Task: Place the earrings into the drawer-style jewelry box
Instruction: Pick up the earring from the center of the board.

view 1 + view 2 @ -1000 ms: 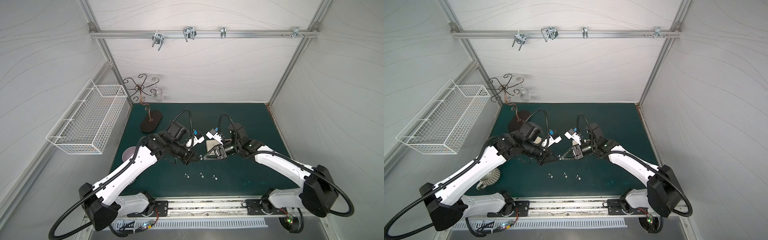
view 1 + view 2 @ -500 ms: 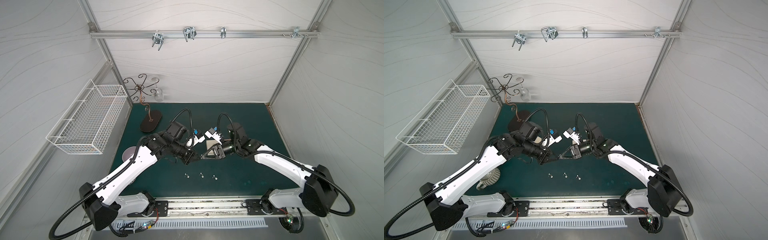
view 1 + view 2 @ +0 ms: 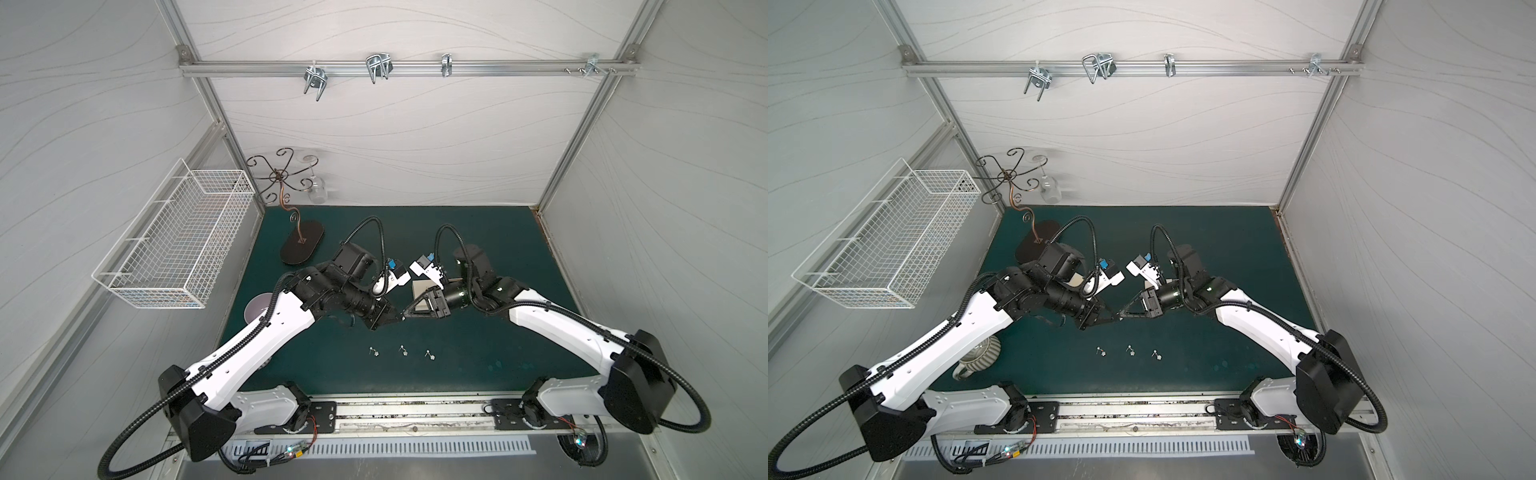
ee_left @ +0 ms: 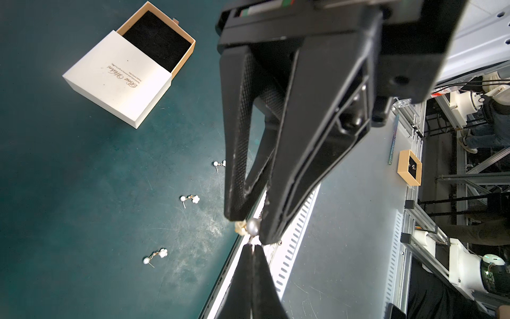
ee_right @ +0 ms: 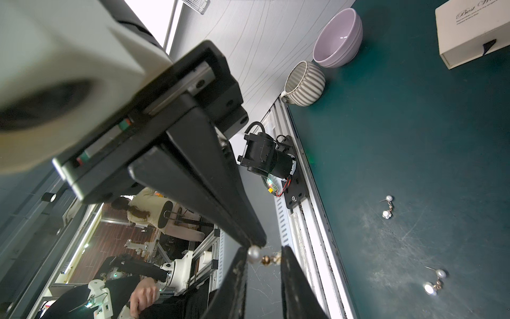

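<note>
The left jaws are clamped tight on the post of an earring (image 4: 252, 227), holding it in the air above the counter (image 3: 490, 241). The right jaws meet them tip to tip, a narrow gap apart, astride that same earring. Its pearl touches one fingertip (image 5: 237, 279) and its flower end lies by the other; whether they press on it I cannot tell.

Nearest the front edge, three more earrings (image 3: 403, 351) lie in a row on the counter, none touching, in front of the jaws. Beyond the jaws sits the box (image 4: 118, 80), a white sleeve with its tan drawer (image 4: 158, 41) slid partly out. Only black lining shows in the drawer.

At the counter's left edge a striped mug (image 5: 303, 82) stands just beside a lilac bowl (image 5: 338, 38). Farthest back, in the left rear corner, is a scrolled stand (image 3: 286, 183). A wire basket (image 3: 174, 245) hangs on the left wall.
</note>
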Tool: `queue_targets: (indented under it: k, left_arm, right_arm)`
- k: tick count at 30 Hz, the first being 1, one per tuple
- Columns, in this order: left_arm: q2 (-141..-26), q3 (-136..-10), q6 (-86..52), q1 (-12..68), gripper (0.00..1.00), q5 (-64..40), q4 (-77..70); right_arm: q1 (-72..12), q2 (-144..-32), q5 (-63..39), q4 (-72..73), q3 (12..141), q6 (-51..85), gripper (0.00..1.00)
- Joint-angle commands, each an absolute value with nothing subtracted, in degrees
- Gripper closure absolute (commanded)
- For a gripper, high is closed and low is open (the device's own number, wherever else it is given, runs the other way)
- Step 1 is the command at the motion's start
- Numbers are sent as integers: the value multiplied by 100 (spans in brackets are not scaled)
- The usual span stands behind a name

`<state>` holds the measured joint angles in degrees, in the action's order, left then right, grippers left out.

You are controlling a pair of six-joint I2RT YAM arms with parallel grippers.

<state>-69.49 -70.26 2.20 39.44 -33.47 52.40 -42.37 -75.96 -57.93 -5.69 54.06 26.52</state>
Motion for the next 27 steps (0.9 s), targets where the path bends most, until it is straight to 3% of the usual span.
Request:
queue_targets:
  k: [1, 23, 25, 27]
  left_arm:
    - [-6973, -7093, 366, 3961, 100, -3465, 5080]
    - [-6987, -7031, 286, 3959, 99, -3438, 4950]
    - [-6964, -7040, 248, 3964, 81, -3329, 4913]
    - [-6904, -7031, 214, 3956, 69, -3253, 4865]
  right_arm:
    - [-4272, -7478, -5840, -601, 5515, 2558, 78]
    - [-4256, -7436, -5846, -596, 5449, 2534, 89]
    - [-4225, -7414, -5826, -672, 5441, 2497, 89]
    - [-4141, -7397, -5814, -752, 5410, 2480, 90]
